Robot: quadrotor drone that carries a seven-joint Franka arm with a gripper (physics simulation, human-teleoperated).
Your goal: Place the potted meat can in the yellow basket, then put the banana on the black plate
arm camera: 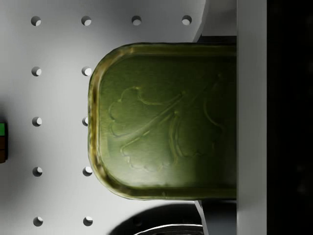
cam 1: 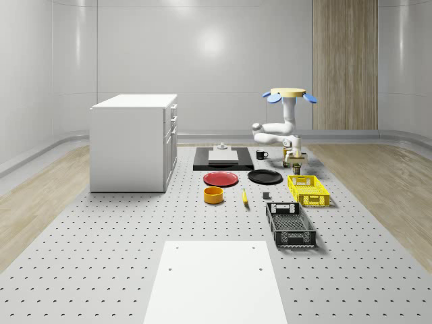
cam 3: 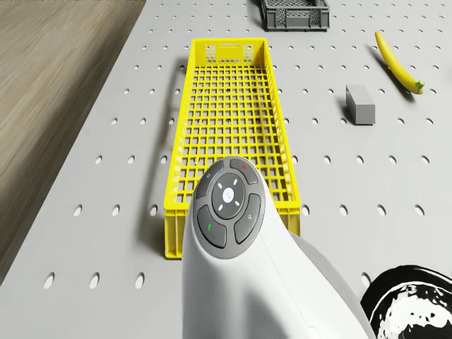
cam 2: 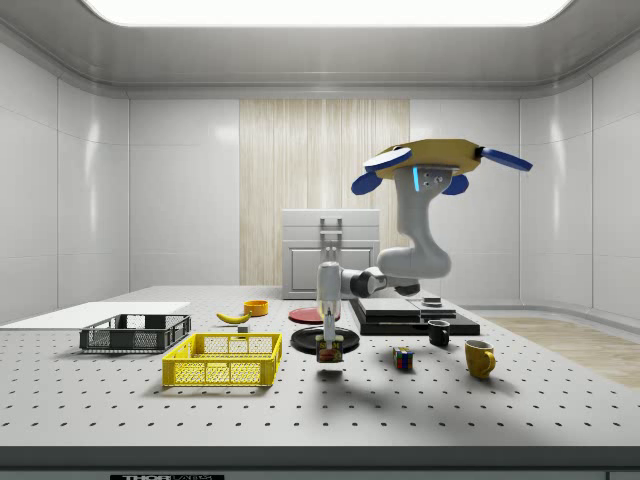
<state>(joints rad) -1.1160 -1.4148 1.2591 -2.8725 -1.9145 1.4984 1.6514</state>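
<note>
In the wrist view the potted meat can sits clamped in the end effector, its green lid facing the camera. In the side view the can hangs clear of the tabletop, just beside the near end of the yellow basket — not yet over it. The drone hovers above. Farther off, the banana lies flat, its long axis running away from the camera, near the orange bowl.
</note>
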